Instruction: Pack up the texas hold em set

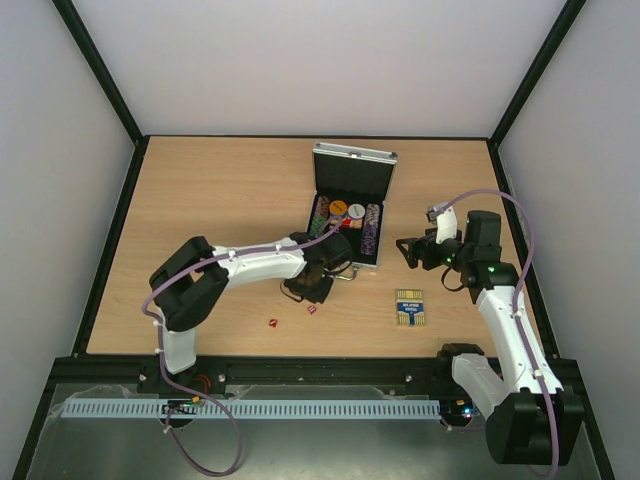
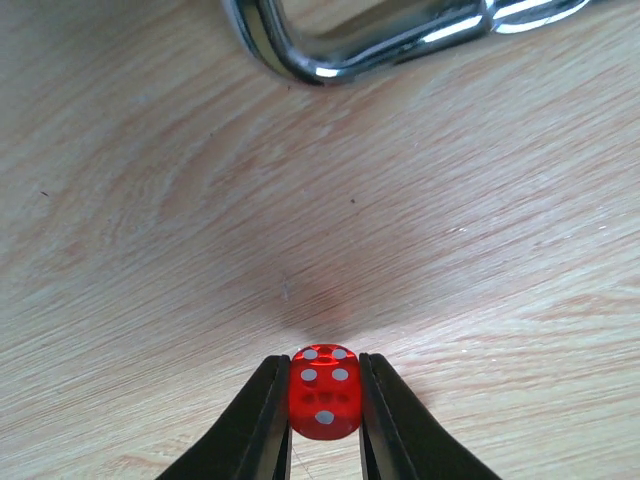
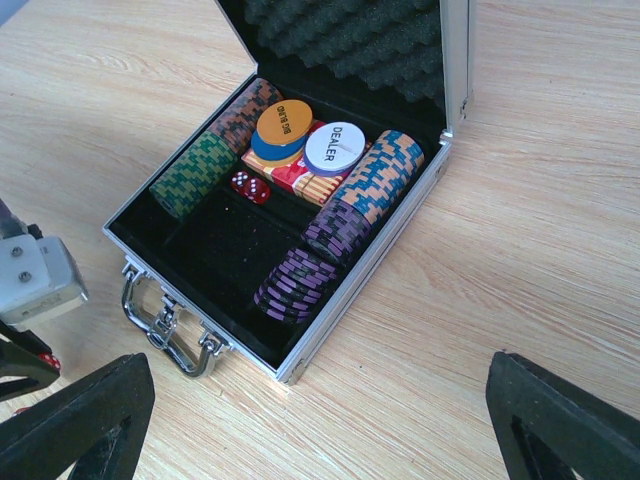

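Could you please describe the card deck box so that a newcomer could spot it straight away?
Start from the open silver case in the middle of the table. Look toward the near edge and to its right: the card deck box lies flat on bare wood. It is the only blue-and-yellow rectangle there.

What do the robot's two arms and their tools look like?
The left arm and right arm have white link shells with black joints and bases. A lilac cable loops along each. The left tool has slim, black, tapered fingers; the right tool has the same kind.
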Robot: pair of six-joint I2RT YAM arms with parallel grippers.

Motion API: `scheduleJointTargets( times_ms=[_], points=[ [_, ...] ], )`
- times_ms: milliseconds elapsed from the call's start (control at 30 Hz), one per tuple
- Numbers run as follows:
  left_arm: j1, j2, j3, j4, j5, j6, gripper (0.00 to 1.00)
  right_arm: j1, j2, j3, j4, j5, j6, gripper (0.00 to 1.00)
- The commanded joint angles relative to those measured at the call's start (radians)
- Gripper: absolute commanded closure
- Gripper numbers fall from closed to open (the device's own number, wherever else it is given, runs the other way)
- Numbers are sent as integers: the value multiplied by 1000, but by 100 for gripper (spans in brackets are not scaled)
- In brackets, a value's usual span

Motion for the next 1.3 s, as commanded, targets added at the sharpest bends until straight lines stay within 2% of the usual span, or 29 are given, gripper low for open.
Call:
scheduleJointTargets(
  times_ms=[0, 500, 800, 1033, 1267],
  points=[
    [4, -34, 84, -81, -32, 12, 86, -4, -6, -12, -14, -10, -12, 8],
    [98, 67, 403, -154, -46, 102, 86, -4, -2, -16, -10, -3, -9, 8],
    [150, 202, 551, -94, -26, 126, 87, -4, 0, -15, -10, -3, -9, 8],
    [167, 327, 665, -70, -65, 136, 87, -4, -1, -17, -10, 3, -9, 8],
    [183, 409, 716, -37, -95, 145, 87, -4, -2, -17, -10, 3, -9, 8]
  ],
)
